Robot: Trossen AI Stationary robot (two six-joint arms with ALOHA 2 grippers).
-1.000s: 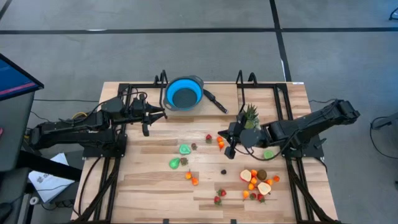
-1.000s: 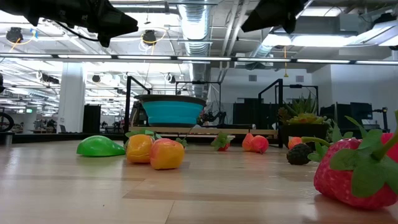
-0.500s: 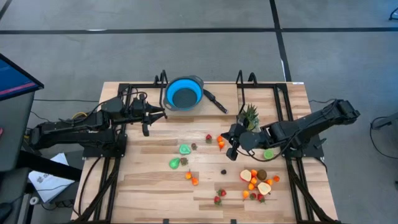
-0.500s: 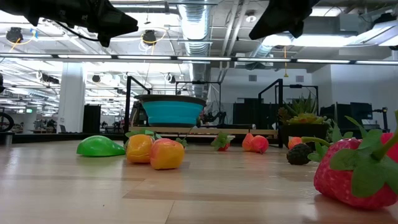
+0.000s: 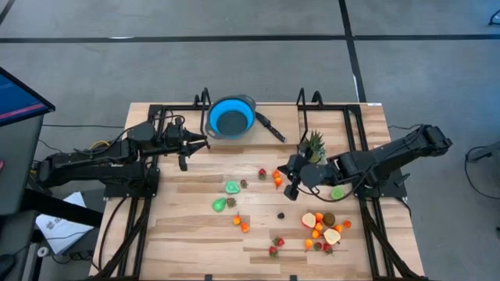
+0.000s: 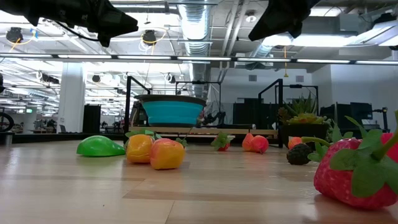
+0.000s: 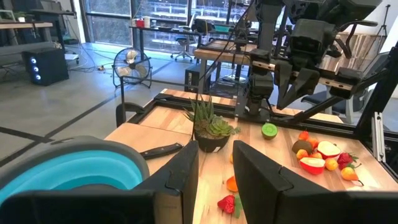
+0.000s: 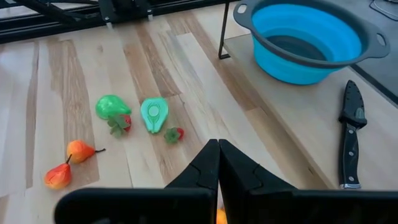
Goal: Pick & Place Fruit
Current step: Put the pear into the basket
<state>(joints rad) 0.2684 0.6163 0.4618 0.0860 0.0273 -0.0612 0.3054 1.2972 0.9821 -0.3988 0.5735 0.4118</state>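
Small toy fruits lie scattered on the wooden table: a green avocado half (image 5: 232,186) (image 8: 153,114), a green pear (image 5: 219,204) (image 8: 111,106), orange pieces (image 5: 277,179), strawberries (image 5: 276,246) and a mixed pile (image 5: 324,229) near the right side. My right gripper (image 5: 281,168) (image 8: 217,163) is shut and hovers high over the table's middle, beside the orange pieces. My left gripper (image 5: 201,143) (image 7: 216,168) is open and waits in the air left of the blue bowl (image 5: 231,119).
A blue bowl (image 8: 305,37) sits at the far edge with a black knife (image 5: 272,126) (image 8: 349,134) to its right. A spiky green plant (image 5: 315,146) (image 7: 208,124) stands right behind my right gripper. A lime (image 5: 337,193) lies under the right arm. Black frame rails run along both sides.
My right gripper has shifted a little toward the table's right edge, staying high and shut. The fruits have stayed where they were.
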